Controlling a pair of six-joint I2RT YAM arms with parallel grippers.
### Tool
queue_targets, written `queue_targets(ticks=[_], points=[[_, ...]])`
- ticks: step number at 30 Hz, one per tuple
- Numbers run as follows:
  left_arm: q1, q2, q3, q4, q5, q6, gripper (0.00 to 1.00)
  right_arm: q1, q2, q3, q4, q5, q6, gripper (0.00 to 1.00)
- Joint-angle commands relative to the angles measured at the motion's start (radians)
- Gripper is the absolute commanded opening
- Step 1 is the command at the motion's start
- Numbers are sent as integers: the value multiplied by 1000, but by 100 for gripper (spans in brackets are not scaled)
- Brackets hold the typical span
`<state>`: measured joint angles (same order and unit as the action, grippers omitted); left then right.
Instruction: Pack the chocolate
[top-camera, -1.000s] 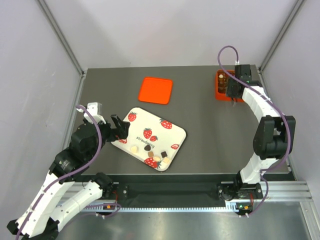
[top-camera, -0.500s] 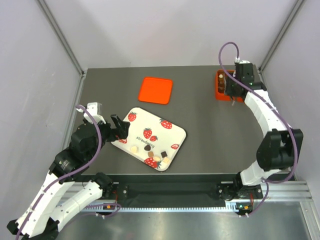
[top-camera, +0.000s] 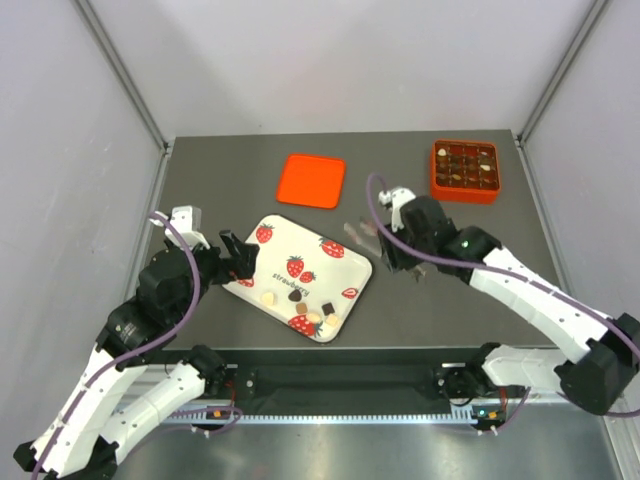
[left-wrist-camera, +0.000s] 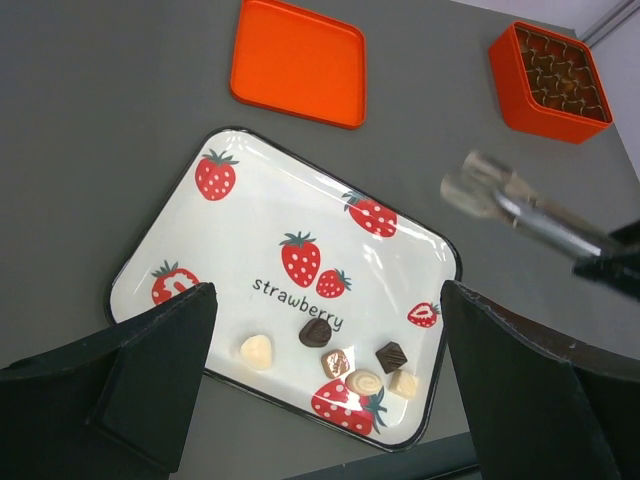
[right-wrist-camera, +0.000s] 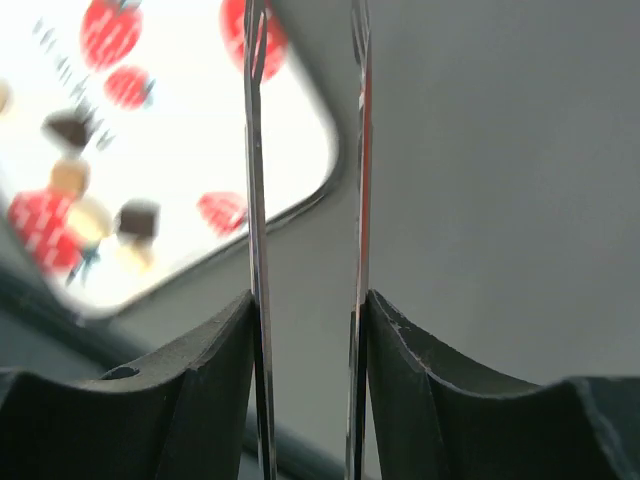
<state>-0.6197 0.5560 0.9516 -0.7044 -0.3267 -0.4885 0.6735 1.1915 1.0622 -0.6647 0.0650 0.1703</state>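
Observation:
Several chocolate pieces (top-camera: 303, 305), dark, brown and cream, lie at the near end of the white strawberry tray (top-camera: 300, 240). In the left wrist view they (left-wrist-camera: 363, 380) lie between my wide-open, empty left gripper (left-wrist-camera: 328, 295). That gripper (top-camera: 235, 262) hovers at the tray's left edge. My right gripper (top-camera: 392, 242) is shut on metal tongs (top-camera: 358, 232) just right of the tray. The tongs' blades (right-wrist-camera: 254, 200) stand apart with nothing visible between them. The tongs (left-wrist-camera: 500, 197) show blurred in the left wrist view. The orange box (top-camera: 437, 172) holds several chocolates.
An orange lid (top-camera: 312, 180) lies flat behind the tray; it also shows in the left wrist view (left-wrist-camera: 298, 62). The orange box (left-wrist-camera: 515, 95) stands at the back right corner. Grey walls close in the table on three sides.
My right arm has swung from the orange box at the back right to the table's middle, bringing the tongs beside the tray. The left arm has not moved.

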Motion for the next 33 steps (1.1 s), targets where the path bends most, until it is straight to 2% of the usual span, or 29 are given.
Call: queue_targets(ticks=[1, 5, 8, 11, 14, 22, 33], points=[[3, -4, 33, 36, 3, 7, 98, 136, -88, -57, -64, -39, 43, 45], [2, -2, 32, 40, 12, -1, 98, 294, -162, -120, -85, -36, 121, 45], [2, 2, 32, 43, 20, -7, 98, 461, -170, -143, -88, -16, 156, 46], [2, -1, 33, 43, 26, -13, 98, 565, -148, -143, -111, 22, 184, 46], [2, -4, 39, 36, 23, -15, 98, 618, -132, -142, -136, 71, 205, 45], [2, -13, 47, 22, 9, -13, 98, 630, -127, -136, -176, 124, 210, 45], [3, -13, 38, 25, 12, -16, 98, 632, -90, -157, -148, 87, 196, 45]])
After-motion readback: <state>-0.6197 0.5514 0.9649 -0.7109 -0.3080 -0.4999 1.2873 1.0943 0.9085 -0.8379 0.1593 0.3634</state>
